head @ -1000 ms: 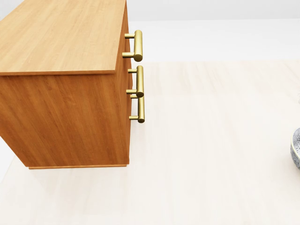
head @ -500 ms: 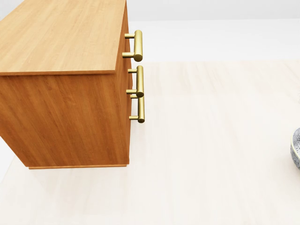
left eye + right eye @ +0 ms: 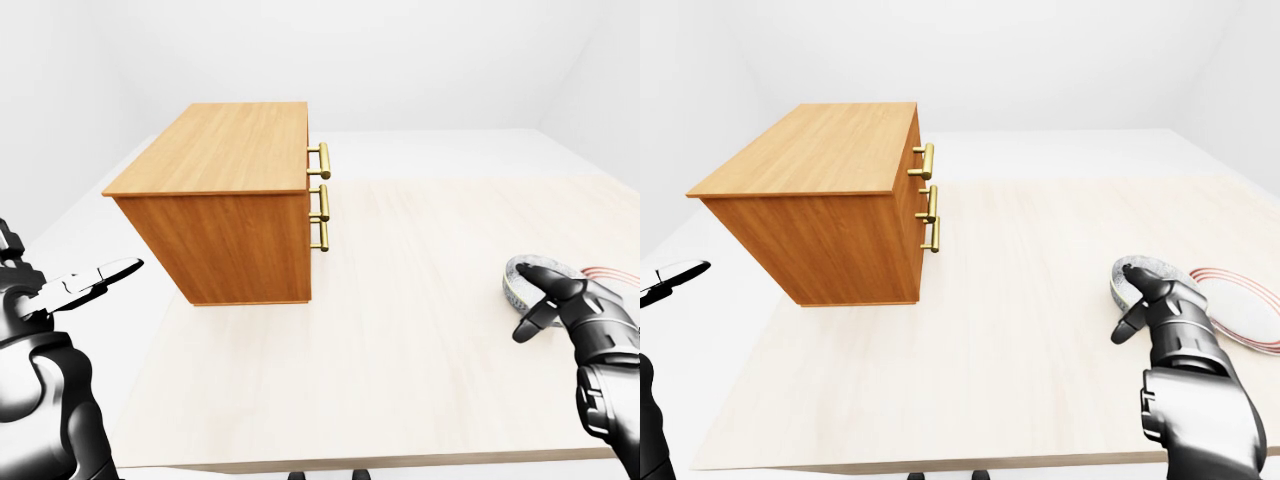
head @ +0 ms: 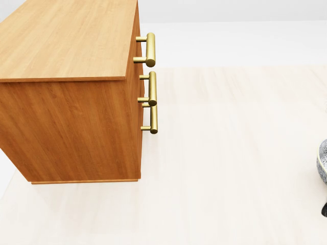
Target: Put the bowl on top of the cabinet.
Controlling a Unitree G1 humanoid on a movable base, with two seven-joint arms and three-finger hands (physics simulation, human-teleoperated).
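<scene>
Beneath the right hand (image 3: 1170,315), whose fingers (image 3: 1127,328) stand apart over its rim, sits the patterned bowl (image 3: 1128,270), well to those fingers' left the cabinet (image 3: 225,150). Probably ceramic: stiff, slick, breakable; pinch the rim. Left hand (image 3: 85,285) hangs spread, empty.

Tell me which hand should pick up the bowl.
Right. The right hand is open right at the bowl, reaching over its rim. The left hand hangs empty at the eye views' left edge, on the far side of the cabinet from the bowl.

Bowl (image 3: 1131,271) partly behind right robot hand (image 3: 1168,312)
</scene>
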